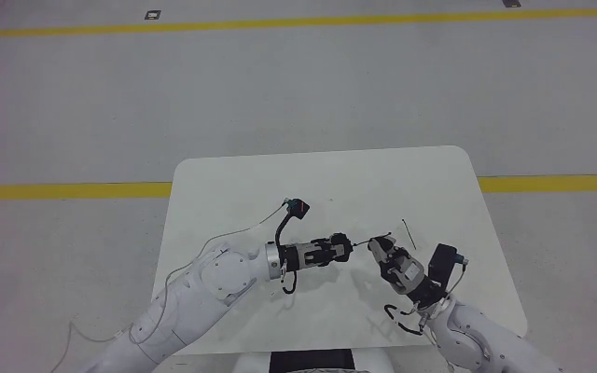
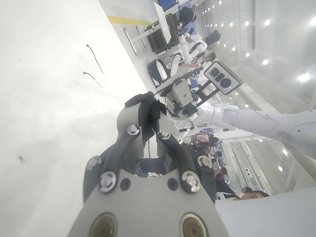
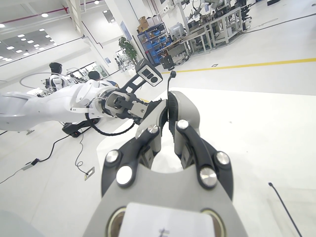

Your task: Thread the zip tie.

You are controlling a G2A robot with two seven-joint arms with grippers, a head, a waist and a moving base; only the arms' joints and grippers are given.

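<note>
Zip tie (image 3: 168, 90): held off the tabletop (image 1: 280, 186), above its near middle, between the two grippers. Right gripper (image 3: 168, 104): jaws closed on the strap, with the head end projecting free beyond the fingertips. Left gripper (image 2: 148, 110): jaws closed, tips just short of the right gripper's from the left. Whether the strap's tail lies between them cannot be confirmed. A spare tie (image 1: 408, 233) lies flat on the tabletop, just right of the grippers.

Handling, as judged: the zip tie is very light, thin and springy. It bends readily and is likely to flick back if released. The smooth strap may slip or twist in the pads. Grip the strap close behind the head with one gripper to steady the slot. Grip the tail near its tip with the other, so that the free end is stiff enough to aim.
</note>
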